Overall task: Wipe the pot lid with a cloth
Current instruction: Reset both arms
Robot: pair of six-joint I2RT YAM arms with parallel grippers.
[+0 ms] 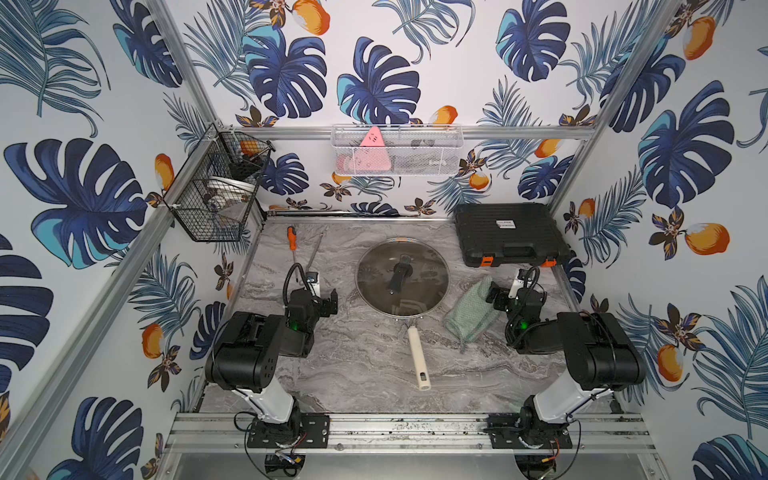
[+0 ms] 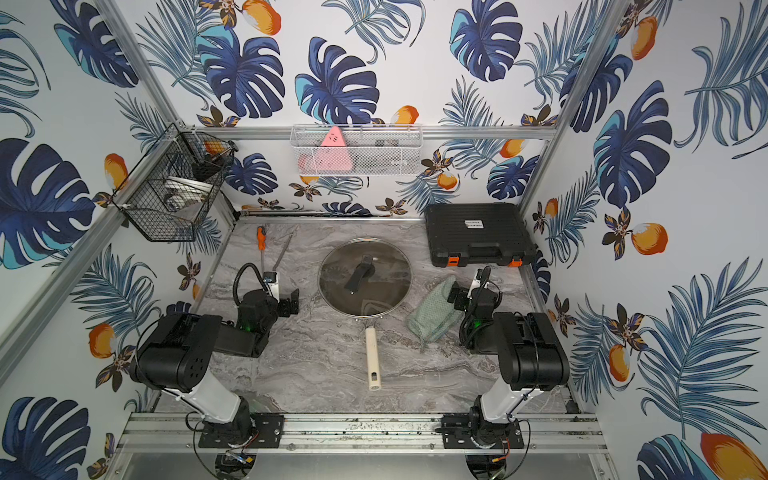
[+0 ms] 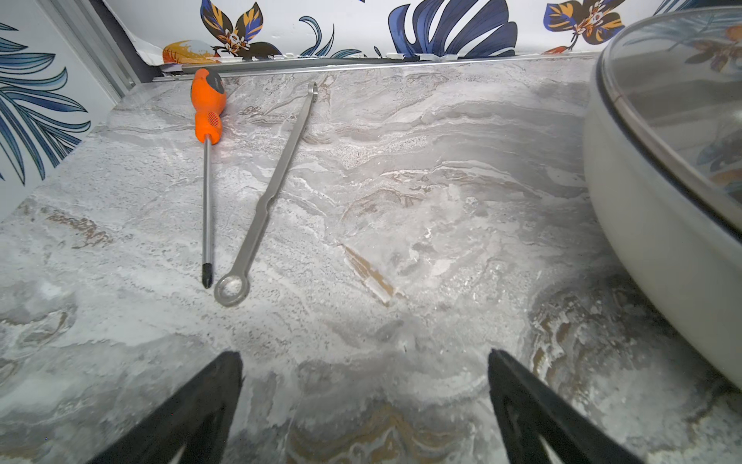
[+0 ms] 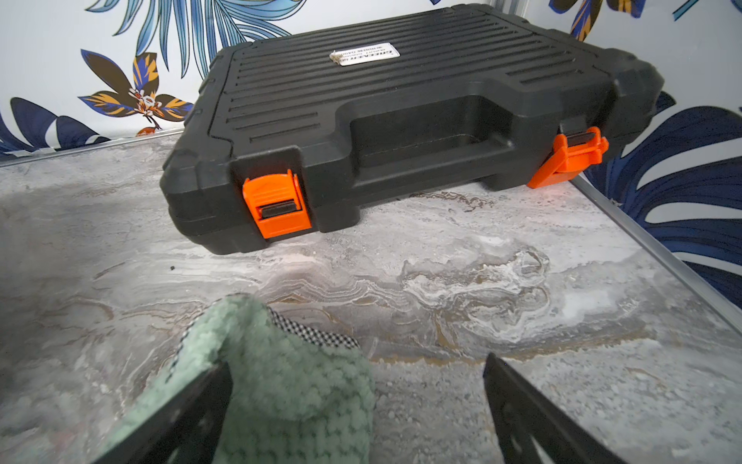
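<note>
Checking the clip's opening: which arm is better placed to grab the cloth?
Right. The right gripper, open, sits at the cloth; the left gripper, also open, is across the pot lid from it.

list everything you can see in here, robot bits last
pot lid: one, clear glass with black handle, on the pan, table middle
pan: one, cream handle, under the lid
cloth: one, pale green, right of the pan
screwdriver: one, orange handle, far left of table
wrench: one, silver, beside the screwdriver
tool case: one, black with orange latches, far right corner
wire basket: one, black, left wall, contents unclear
mesh basket: one, white, back wall
pink triangle: one, in the mesh basket
table: one, grey marble
left gripper: one, black, open, empty, left of the pan
right gripper: one, black, open, at the cloth's edge
</note>
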